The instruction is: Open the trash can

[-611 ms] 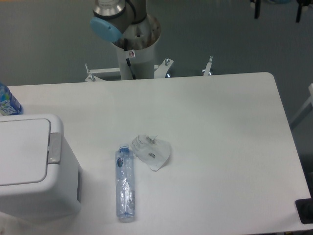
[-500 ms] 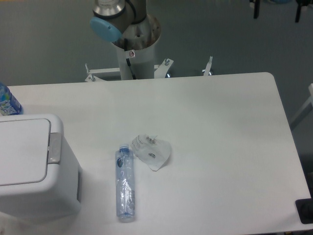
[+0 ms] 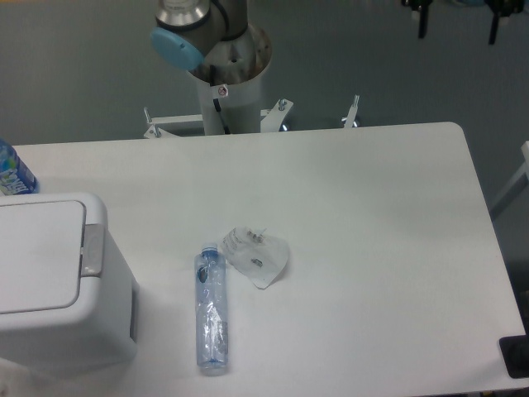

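Tabletop [image 3: 355, 207] carries all items. Bin [image 3: 58, 289] sits at its near-left corner, lid shut, grey latch [image 3: 92, 248] on the lid's right edge, running front to back. Bottle [image 3: 211, 310] lies just right of the bin; crumpled wrapper [image 3: 258, 256] beside it. 2 fingers [image 3: 422, 18] show at top right, spread apart, holding nothing, well away from the bin, which lies far left and nearer the camera.

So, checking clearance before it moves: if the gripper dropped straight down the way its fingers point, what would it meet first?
Probably only the bare table near its far right edge. The gripper hangs high; depth is unclear.
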Robot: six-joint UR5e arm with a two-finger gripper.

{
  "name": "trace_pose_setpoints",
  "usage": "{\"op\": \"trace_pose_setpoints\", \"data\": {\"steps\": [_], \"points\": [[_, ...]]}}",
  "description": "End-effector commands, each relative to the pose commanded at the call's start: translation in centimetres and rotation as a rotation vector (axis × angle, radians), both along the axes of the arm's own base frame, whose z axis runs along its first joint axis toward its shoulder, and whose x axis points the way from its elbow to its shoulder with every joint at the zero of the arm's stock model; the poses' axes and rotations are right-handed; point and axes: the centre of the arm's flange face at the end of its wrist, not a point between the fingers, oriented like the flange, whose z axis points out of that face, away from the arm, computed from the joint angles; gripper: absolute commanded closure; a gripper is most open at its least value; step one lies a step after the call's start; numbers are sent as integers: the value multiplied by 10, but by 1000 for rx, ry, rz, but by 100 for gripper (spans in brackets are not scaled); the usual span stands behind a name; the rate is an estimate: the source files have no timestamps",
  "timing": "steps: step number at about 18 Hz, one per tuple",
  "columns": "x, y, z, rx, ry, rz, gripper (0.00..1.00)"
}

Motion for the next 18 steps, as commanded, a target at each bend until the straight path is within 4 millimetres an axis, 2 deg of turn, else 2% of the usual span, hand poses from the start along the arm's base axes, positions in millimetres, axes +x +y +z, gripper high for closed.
{"op": "trace_pose_setpoints", "data": {"steps": [1,4,7,9,13,17,18], "points": [[2,4,-2,14,-17,38,0],[22,42,-7,53,-79,125,0],[37,72,-12,83,-129,195,0],[52,99,-16,108,-127,201,0],[77,140,-24,165,-163,287,0],[112,188,-50,160,-267,345,0],[114,197,-55,155,-281,346,0]]}}
